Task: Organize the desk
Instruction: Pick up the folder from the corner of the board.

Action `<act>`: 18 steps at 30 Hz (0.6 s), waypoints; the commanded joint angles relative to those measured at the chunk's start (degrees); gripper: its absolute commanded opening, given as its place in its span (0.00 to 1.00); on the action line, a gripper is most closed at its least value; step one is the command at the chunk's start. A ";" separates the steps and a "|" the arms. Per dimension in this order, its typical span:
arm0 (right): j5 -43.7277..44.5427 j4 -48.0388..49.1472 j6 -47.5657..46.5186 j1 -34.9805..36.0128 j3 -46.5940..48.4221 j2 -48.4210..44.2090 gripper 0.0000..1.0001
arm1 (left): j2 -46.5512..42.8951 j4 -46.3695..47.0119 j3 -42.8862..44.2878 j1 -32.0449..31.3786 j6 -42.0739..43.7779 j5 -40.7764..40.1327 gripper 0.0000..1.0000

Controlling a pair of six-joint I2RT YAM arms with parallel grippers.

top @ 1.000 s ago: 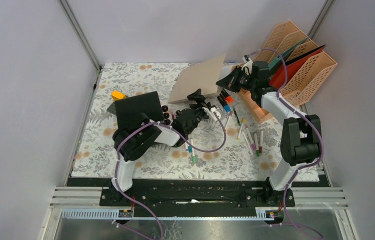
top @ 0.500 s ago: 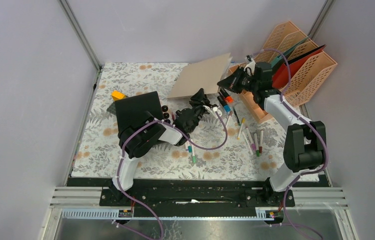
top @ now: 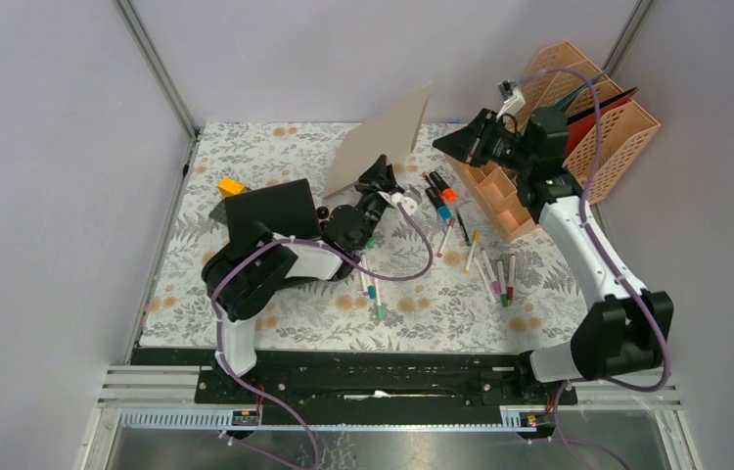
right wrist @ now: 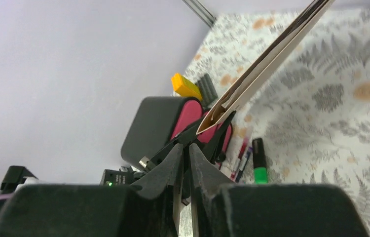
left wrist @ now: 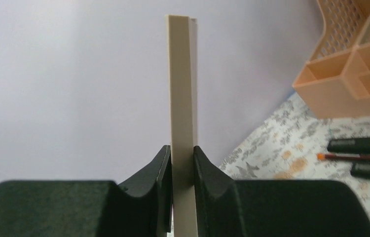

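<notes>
Worktop (top: 246, 147) tidying: folder (top: 383, 137) handover
Pinched upright by left jaws, left of rack (top: 627, 132); released by right jaws, now barely parted, empty, near rack. Likely ready for filing.

The desk (top: 177, 284) is pale cloth printed with grey fern leaves and small orange flowers, the folder (top: 383, 137) plain beige, the lattice file racks (top: 627, 132) peach, the block (top: 231, 185) yellow, the pad (top: 265, 211) black
</notes>
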 commanded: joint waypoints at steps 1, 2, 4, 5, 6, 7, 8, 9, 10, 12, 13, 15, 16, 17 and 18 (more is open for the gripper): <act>-1.79 1.72 -1.46 -0.26 5.14 -5.37 0.16 | -7.22 6.40 -1.29 0.93 -6.72 3.77 0.00; -2.02 -11.49 -20.21 -0.27 6.20 -5.74 0.71 | -7.87 6.67 -1.83 0.92 -7.31 4.15 0.00; -4.71 -20.03 -32.36 -0.31 9.06 -6.18 0.93 | -9.71 6.60 -2.97 1.02 -9.59 5.42 0.00; -5.95 -23.62 -37.56 -0.34 11.21 -6.28 0.99 | -10.94 5.98 -3.66 0.99 -11.04 6.45 0.00; -6.03 -27.19 -42.46 -0.28 13.26 -6.36 0.99 | -12.18 5.08 -4.25 1.10 -12.83 8.05 0.00; -4.87 -30.14 -45.87 -0.27 15.16 -6.32 1.00 | -13.74 4.10 -4.82 1.20 -14.82 9.42 0.00; -3.93 -32.60 -48.39 -0.31 16.88 -6.23 1.00 | -15.31 2.94 -5.35 1.39 -17.09 10.87 0.00; -3.38 -34.26 -49.72 -0.27 18.26 -6.26 1.00 | -16.56 1.60 -5.75 1.56 -19.42 12.04 0.00; -2.71 -35.21 -50.12 -0.31 19.19 -6.35 1.00 | -17.92 1.07 -6.25 1.78 -21.74 13.36 0.00; -1.34 -36.46 -50.52 -0.27 20.59 -6.70 1.00 | -20.43 0.63 -7.55 2.06 -26.63 16.13 0.00; -1.05 -37.15 -51.45 -0.27 21.02 -7.00 1.00 | -21.43 0.25 -7.95 2.09 -28.52 17.16 0.00; 0.06 -38.70 -55.92 -0.27 22.36 -7.72 1.00 | -23.17 -0.94 -8.47 2.24 -31.98 19.05 0.00; 0.10 -39.49 -58.93 -0.27 22.91 -8.23 1.00 | -23.94 -1.54 -8.67 2.22 -33.65 20.02 0.00; -0.02 -40.54 -62.00 -0.33 23.43 -8.71 1.00 | -24.54 -1.94 -8.87 2.25 -34.90 20.90 0.00; -0.68 -41.90 -65.17 -0.28 24.29 -8.92 1.00 | -25.11 -2.17 -9.04 2.24 -36.21 21.79 0.00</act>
